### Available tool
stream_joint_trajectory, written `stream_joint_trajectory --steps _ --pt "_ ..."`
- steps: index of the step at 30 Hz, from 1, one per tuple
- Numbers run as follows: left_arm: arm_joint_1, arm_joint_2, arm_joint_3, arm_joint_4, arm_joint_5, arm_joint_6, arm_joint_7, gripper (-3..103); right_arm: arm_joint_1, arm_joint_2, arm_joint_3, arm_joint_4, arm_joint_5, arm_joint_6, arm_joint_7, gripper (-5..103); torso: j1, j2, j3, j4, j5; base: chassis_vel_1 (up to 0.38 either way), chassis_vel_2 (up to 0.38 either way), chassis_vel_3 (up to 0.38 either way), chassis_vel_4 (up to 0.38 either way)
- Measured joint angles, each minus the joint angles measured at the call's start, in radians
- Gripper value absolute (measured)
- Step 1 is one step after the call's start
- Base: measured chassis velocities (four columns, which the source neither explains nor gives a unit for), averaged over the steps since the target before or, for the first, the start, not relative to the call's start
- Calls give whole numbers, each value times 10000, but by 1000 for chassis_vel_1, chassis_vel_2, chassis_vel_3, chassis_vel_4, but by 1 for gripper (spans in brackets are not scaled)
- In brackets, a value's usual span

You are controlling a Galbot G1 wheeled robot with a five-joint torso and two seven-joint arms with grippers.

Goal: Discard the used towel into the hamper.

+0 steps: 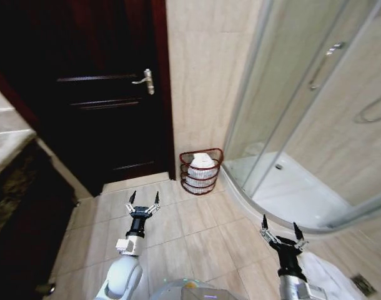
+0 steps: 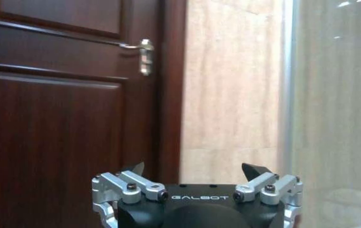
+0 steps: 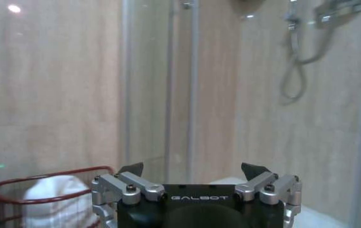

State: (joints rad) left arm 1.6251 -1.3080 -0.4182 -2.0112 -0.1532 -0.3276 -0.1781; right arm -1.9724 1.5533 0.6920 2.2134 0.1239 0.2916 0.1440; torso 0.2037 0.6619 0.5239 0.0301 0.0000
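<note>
The hamper (image 1: 201,171) is sitting against the wall between door (image 1: 97,87) and shower (image 1: 303,125), with a white towel (image 1: 203,164) bundled inside it. Back from the hamper, the left gripper (image 1: 144,201) and right gripper (image 1: 281,224) are hovering, fingers spread and holding nothing, suggesting the drop is done.

- the hamper (image 1: 202,172) is a small round wire basket, reddish-brown, open sides you can see straight through, narrowing a bit toward the base
- it stands upright on the tiled floor, right up against the beige wall, between the dark door and the glass shower
- the towel (image 1: 203,167) is white, bunched up inside it, top poking roughly level with the rim
</note>
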Motion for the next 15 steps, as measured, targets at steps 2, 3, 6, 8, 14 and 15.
stream_joint_trajectory --steps 2,3,6,8,14,15 --pt "-9 -1 6 1 -3 0 1 100 -4 -4 43 10 15 4 11 100 0 0 0 1 0 -127 -134 -132 -137" --pt "-12 0 9 2 -7 0 2 100 -6 -6 56 12 20 4 14 100 0 0 0 0 0 -127 -134 -122 -137" --pt "-16 7 7 21 -12 0 11 100 -8 0 64 26 28 10 18 100 0 0 0 0 0 -130 -130 -121 -125" --pt "29 33 -5 47 -11 -26 107 100 -20 8 41 68 30 17 19 100 0 0 0 -2 1 -116 -116 -109 -120" --pt "112 48 -34 108 -71 -488 373 100 -55 38 -65 181 29 23 30 100 0 0 0 1 0 -80 -78 -81 -80" --pt "113 54 -46 108 -92 -524 413 100 -53 45 -67 186 27 26 39 100 0 0 0 3 0 0 0 0 0"
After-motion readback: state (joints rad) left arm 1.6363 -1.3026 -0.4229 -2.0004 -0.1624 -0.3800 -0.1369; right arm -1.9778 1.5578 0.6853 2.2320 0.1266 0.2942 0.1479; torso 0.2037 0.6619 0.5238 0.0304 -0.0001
